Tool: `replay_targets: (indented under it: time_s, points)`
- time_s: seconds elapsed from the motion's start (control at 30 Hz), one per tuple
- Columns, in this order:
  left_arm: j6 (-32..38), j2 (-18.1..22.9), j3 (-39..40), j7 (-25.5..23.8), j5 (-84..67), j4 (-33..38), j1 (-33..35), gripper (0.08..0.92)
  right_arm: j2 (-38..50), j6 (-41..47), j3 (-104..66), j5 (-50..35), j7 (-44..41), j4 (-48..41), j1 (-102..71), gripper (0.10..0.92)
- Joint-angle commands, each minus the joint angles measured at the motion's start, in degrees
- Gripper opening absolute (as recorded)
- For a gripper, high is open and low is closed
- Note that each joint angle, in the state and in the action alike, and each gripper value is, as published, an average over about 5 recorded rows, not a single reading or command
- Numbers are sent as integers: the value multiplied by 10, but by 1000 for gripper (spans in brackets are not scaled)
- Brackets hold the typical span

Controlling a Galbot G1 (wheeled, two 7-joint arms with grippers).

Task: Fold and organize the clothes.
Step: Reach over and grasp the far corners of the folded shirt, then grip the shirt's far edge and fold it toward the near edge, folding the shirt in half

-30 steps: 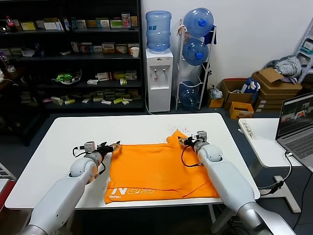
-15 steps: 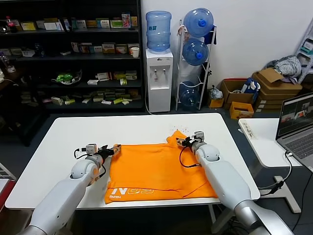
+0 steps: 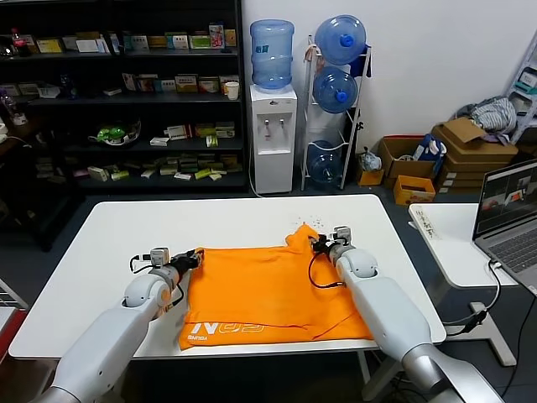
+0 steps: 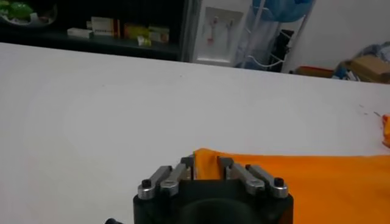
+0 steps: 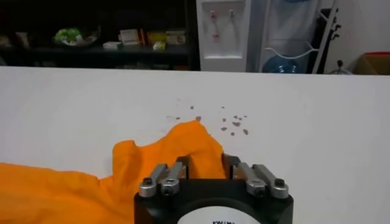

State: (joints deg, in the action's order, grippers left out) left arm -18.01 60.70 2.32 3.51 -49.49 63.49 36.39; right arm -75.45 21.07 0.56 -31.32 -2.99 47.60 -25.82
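The orange T-shirt (image 3: 268, 290) lies flat on the white table (image 3: 226, 220), its white lettering at the near left hem. My left gripper (image 3: 191, 258) is at the shirt's far left corner, its fingers on either side of the orange cloth edge (image 4: 207, 164). My right gripper (image 3: 320, 243) is at the shirt's far right corner by the raised sleeve, with a fold of orange cloth (image 5: 195, 146) between its fingers. Both sit low on the table.
Small dark specks (image 5: 228, 120) dot the table beyond the right sleeve. A second white table with a laptop (image 3: 510, 210) stands at the right. Shelves (image 3: 126, 92), a water dispenser (image 3: 273, 126) and boxes stand beyond the table's far edge.
My left gripper has slid slightly toward me along the shirt's left corner. My right gripper has stayed about where it was at the sleeve. The shirt lies much the same.
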Motion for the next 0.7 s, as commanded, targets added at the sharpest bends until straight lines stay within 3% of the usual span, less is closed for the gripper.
replay_targets:
  time_s: [0.03, 0.23, 0.33, 0.7]
  points:
    - [-3, 2, 2, -1, -1, 2, 0, 256, 0, 2, 1, -1, 2, 2, -3, 338]
    - [10, 2, 0, -3, 2, 3, 3, 108, 3, -15, 2, -9, 3, 17, -9, 171]
    - [21, 1, -2, -5, 5, 7, 7, 96, 6, -28, 2, -15, 4, 32, -15, 127]
    - [62, -20, -45, -8, 31, 86, 63, 96, 58, -60, -8, -52, 23, 173, -68, 124]
